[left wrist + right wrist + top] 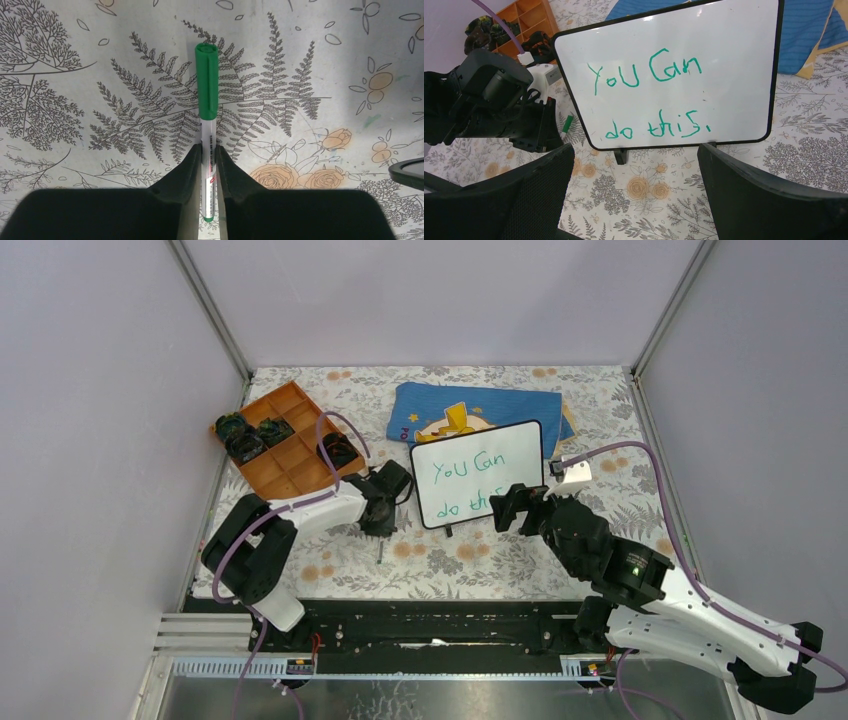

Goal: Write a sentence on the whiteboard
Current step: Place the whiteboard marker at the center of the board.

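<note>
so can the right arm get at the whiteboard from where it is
Probably yes: the right gripper hangs open in front of the whiteboard, nothing between them; the left gripper sits off to the side.

On the floral tablecloth (450, 562)
orange tray (297, 468) holding dark objects (245, 445), back left; blue cloth (505, 405), yellow figure, beside it

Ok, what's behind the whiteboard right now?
A blue cloth with a yellow cartoon figure lies behind the whiteboard. The board covers the cloth's near edge, so anything there is hidden.
</note>
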`<move>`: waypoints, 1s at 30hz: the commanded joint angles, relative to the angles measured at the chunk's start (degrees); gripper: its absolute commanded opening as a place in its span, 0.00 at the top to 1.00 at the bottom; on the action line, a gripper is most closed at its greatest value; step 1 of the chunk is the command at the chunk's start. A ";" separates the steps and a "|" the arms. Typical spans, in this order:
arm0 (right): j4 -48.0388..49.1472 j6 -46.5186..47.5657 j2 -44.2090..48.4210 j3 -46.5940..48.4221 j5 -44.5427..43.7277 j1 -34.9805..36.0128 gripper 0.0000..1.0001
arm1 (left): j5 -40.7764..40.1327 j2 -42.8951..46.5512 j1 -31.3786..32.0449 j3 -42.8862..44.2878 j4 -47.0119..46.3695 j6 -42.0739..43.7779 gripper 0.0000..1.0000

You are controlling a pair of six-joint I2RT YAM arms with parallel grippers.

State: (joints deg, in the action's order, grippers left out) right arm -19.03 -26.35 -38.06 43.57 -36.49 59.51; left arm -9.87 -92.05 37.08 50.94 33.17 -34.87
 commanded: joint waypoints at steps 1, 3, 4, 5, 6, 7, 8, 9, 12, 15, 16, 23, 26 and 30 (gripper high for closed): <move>0.75 0.55 0.73 -0.23 -1.79 -0.25 0.00 | -2.07 -1.27 -0.49 2.27 -1.59 -0.66 0.80; 0.73 0.54 0.75 -0.32 -1.90 -0.27 0.00 | -2.07 -1.49 -0.69 2.77 -1.47 -0.56 0.81; 0.69 0.59 0.77 -0.33 -1.97 -0.25 0.00 | -2.08 -1.48 -0.74 3.04 -1.38 -0.49 0.81; 0.72 0.54 0.72 -0.33 -2.00 -0.22 0.00 | -2.04 -1.52 -0.78 3.29 -1.42 -0.46 0.81; 0.66 0.57 0.67 -0.33 -2.05 -0.25 0.00 | -1.95 -1.46 -0.78 3.43 -1.33 -0.40 0.81; 0.71 0.60 0.65 -0.29 -2.01 -0.20 0.00 | -1.91 -1.34 -0.78 3.46 -1.28 -0.38 0.80; 0.73 0.65 0.63 -0.25 -2.01 -0.26 0.00 | -1.79 -1.19 -0.78 3.48 -1.34 -0.37 0.80; 0.67 0.64 0.67 -0.24 -2.01 -0.24 0.00 | -1.58 -1.01 -0.78 3.42 -1.35 -0.29 0.80; 0.66 0.64 0.67 -0.24 -2.02 -0.26 0.00 | -1.22 -0.24 -0.80 2.93 -1.63 -0.20 0.76; 0.40 0.37 0.88 -0.39 -1.96 -0.27 0.00 | -0.71 0.51 -0.78 2.47 -2.21 -0.07 0.72; 0.50 0.15 0.98 -0.60 -1.92 -0.19 0.00 | -0.50 0.67 -0.78 2.35 -2.51 0.00 0.71; 1.41 -0.11 0.62 -1.10 -1.13 -0.23 0.00 | -0.04 1.55 -0.78 2.07 -3.07 0.85 0.61; 1.03 -0.05 0.65 -0.76 -1.38 -0.24 0.00 | -0.22 2.31 -0.77 2.06 -3.07 0.79 0.55; 0.96 -0.13 1.04 -0.96 -1.54 -0.23 0.00 | -0.46 3.32 -0.82 1.97 -2.75 0.60 0.50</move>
State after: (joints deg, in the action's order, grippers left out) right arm -19.00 -26.39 -37.58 41.82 -36.58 59.51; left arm -10.00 -91.22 36.64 52.93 32.60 -34.81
